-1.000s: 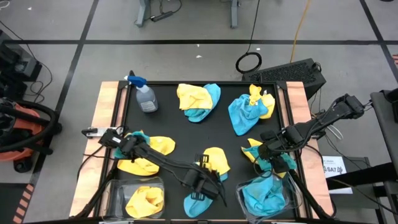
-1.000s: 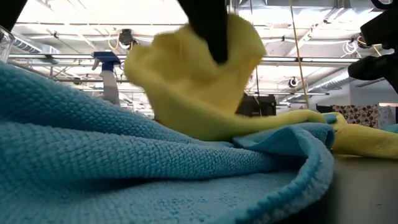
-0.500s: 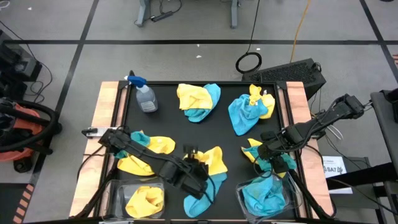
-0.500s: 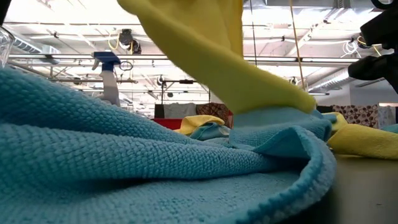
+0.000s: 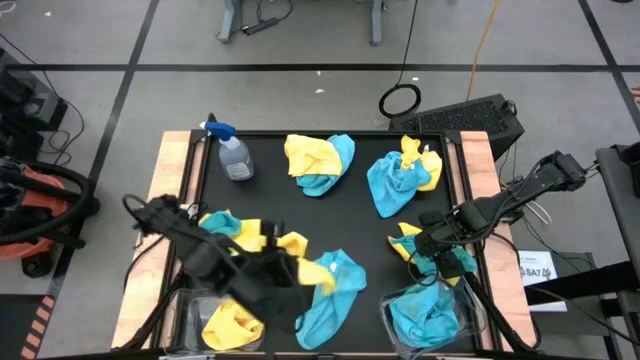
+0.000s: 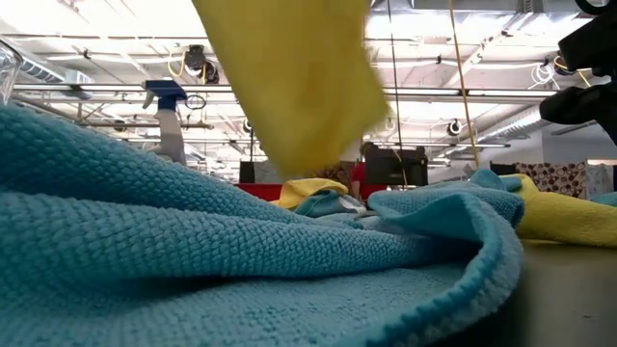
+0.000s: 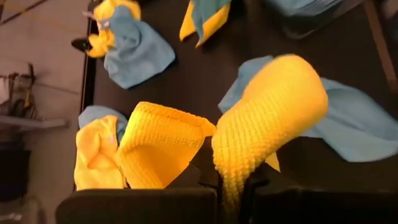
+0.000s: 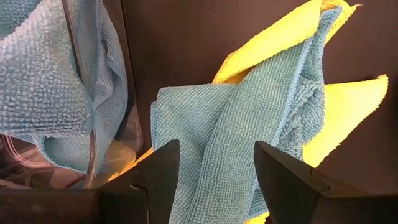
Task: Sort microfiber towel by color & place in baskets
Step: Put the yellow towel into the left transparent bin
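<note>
The black work table carries scattered heaps of yellow and turquoise microfiber towels, with two clear plastic baskets at its near edge: the left basket holds a yellow towel, the right basket holds turquoise ones. The left arm reaches across the near left part of the table, and its left gripper is clamped tight on a yellow towel lifted off the surface (in the low view it hangs as a broad yellow sheet), high above a spread turquoise towel between the baskets. The right gripper sits low at the table's right side, its fingers spread apart over a mixed turquoise and yellow towel pile just beside the right basket, holding nothing. A clear spray bottle with a blue trigger stands at the far left.
</note>
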